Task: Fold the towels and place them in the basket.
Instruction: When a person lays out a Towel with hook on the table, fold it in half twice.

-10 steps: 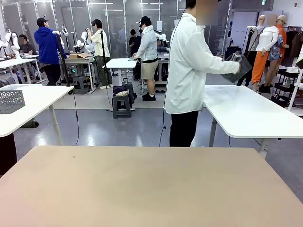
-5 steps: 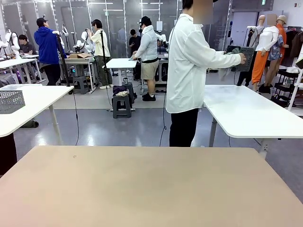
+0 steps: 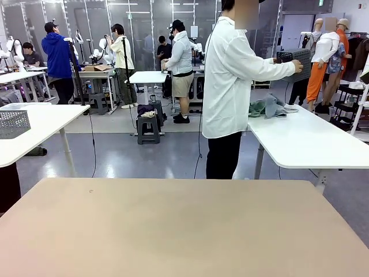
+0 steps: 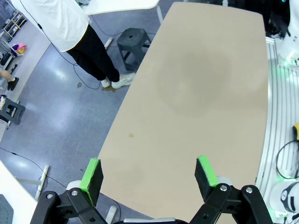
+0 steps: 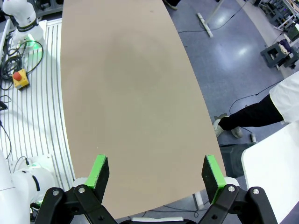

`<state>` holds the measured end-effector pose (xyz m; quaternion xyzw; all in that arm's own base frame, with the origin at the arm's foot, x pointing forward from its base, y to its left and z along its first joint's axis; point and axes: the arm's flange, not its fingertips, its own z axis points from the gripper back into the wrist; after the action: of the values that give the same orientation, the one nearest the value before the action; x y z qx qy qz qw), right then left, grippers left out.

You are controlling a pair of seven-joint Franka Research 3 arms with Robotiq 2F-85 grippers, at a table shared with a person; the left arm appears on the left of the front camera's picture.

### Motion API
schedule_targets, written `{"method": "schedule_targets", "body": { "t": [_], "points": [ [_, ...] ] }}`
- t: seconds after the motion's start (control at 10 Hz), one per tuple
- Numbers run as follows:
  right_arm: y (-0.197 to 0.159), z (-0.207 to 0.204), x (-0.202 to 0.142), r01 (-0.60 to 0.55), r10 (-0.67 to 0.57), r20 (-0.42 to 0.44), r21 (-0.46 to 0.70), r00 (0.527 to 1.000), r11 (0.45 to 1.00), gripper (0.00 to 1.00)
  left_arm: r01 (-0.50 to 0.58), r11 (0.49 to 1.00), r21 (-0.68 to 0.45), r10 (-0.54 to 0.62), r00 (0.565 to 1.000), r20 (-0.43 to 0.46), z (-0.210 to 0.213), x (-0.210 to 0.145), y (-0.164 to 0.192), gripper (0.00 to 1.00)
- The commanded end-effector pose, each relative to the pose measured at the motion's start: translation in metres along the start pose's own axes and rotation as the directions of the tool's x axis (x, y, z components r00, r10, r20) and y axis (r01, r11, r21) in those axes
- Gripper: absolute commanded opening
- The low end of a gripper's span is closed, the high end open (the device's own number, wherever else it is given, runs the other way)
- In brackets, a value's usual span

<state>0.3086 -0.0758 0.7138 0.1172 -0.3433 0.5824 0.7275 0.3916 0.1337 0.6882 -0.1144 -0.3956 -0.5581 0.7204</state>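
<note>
Well, the towels (image 3: 268,107) lie in a loose, rumpled heap on the white side table (image 3: 311,138), just beside the person (image 3: 228,86). A green and a grey-blue cloth can be told apart, and anything more in the heap is too small to make out. Being terry, they should be light, soft and limp, sagging from any single pinch, so a corner or hem looks like the best hold, with 2 corners taken to spread one flat. The basket (image 3: 295,59) is up in the air above that table, held in the person's hand (image 3: 297,67); its mesh walls look stiff and easy to grip by the rim. Both the left gripper (image 4: 149,173) and the right gripper (image 5: 154,172) hang with fingers spread wide, grasping nothing, over the beige table (image 3: 173,225). That table, a strip of floor and the person stand between them and the towels, probably beyond reach.
</note>
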Motion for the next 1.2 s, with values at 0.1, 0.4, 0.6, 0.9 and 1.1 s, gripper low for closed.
{"method": "schedule_targets", "body": {
  "t": [0.1, 0.4, 0.6, 0.9, 1.1],
  "points": [
    [-0.0007, -0.0010, -0.0010, -0.017, 0.017, 0.009, 0.005, 1.000, 1.000, 1.00, 0.014, 1.000, -0.009, -0.014, 1.000, 0.020, -0.0006, -0.0006, 0.0001, 1.00],
    [-0.0007, -0.0010, -0.0010, -0.017, 0.017, 0.009, 0.005, 1.000, 1.000, 1.00, 0.014, 1.000, -0.009, -0.014, 1.000, 0.020, -0.0006, -0.0006, 0.0001, 1.00],
    [-0.0007, -0.0010, -0.0010, -0.017, 0.017, 0.009, 0.005, 1.000, 1.000, 1.00, 0.014, 1.000, -0.009, -0.014, 1.000, 0.020, -0.0006, -0.0006, 0.0001, 1.00],
    [-0.0007, -0.0010, -0.0010, -0.017, 0.017, 0.009, 0.005, 1.000, 1.000, 1.00, 0.014, 1.000, -0.009, -0.014, 1.000, 0.020, -0.0006, -0.0006, 0.0001, 1.00],
    [-0.0007, -0.0010, -0.0010, -0.017, 0.017, 0.009, 0.005, 1.000, 1.000, 1.00, 0.014, 1.000, -0.009, -0.014, 1.000, 0.020, -0.0006, -0.0006, 0.0001, 1.00]
  ]
}}
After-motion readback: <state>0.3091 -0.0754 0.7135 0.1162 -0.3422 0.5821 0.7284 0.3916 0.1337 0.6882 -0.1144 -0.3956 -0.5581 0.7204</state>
